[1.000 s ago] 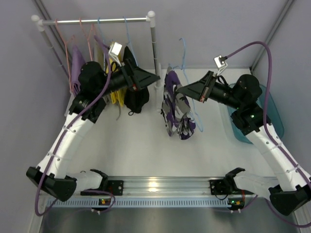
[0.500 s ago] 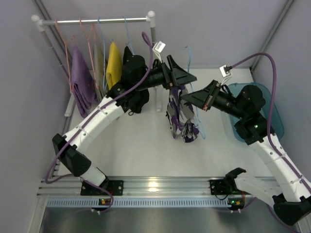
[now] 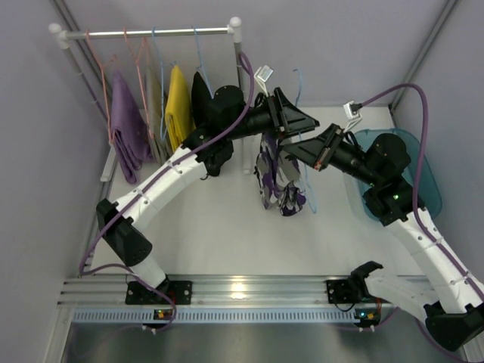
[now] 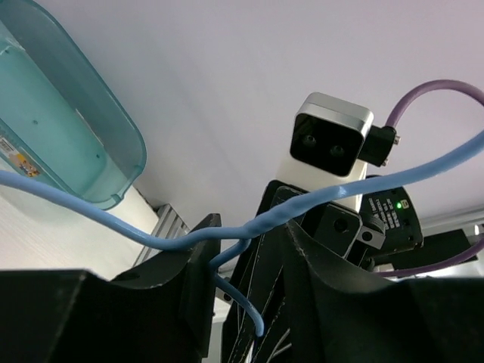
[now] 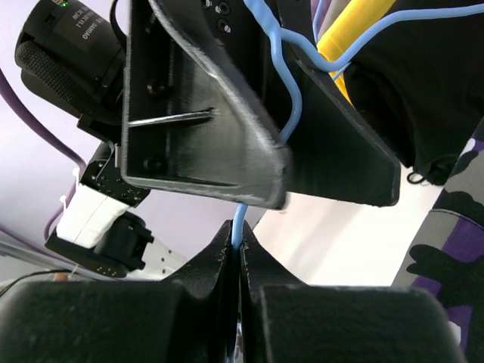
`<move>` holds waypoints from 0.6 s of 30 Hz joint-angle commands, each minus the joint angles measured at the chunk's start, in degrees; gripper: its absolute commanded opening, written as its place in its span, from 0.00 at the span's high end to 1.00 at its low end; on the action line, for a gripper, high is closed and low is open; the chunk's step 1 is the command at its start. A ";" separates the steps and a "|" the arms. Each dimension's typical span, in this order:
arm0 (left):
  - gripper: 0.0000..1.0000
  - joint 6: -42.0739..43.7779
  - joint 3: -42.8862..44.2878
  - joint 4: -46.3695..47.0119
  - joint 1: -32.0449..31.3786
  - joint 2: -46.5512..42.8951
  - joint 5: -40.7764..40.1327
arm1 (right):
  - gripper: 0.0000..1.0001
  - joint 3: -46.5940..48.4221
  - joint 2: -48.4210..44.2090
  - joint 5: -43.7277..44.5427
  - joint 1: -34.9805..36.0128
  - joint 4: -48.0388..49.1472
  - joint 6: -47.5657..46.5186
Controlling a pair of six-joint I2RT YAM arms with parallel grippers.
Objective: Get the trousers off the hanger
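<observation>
The right tool is pinched tight on the blue hanger wire, holding it up over the table so the camouflage trousers dangle free at centre. The left tool straddles the hanger's twisted neck, jaws part-spread, not clamping. I'd say it is steadying things for the pull-off. The black trousers hang on the far-left rail.

The top view is bright and even, with soft shadows and a white glare on the aluminium rail. In both wrist views the pincer's own fingers are dark and unsharp; beyond the left gripper the wall looks pale, overbright.
</observation>
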 commanded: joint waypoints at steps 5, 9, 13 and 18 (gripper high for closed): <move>0.74 -2.74 4.61 5.41 -0.07 -0.32 -0.53 | 1.00 1.53 -0.02 2.69 0.92 13.62 -4.61; 0.91 -3.62 4.61 4.71 0.63 -0.85 -0.18 | 0.86 1.27 -0.10 2.95 1.10 11.96 -7.16; 0.99 -2.57 4.52 4.01 1.95 -1.99 0.34 | 0.67 -0.22 -2.03 4.80 1.01 8.10 -11.38; 1.00 -1.86 4.08 3.13 3.97 -3.13 0.78 | 0.52 -2.42 -9.05 12.50 0.22 2.20 -19.37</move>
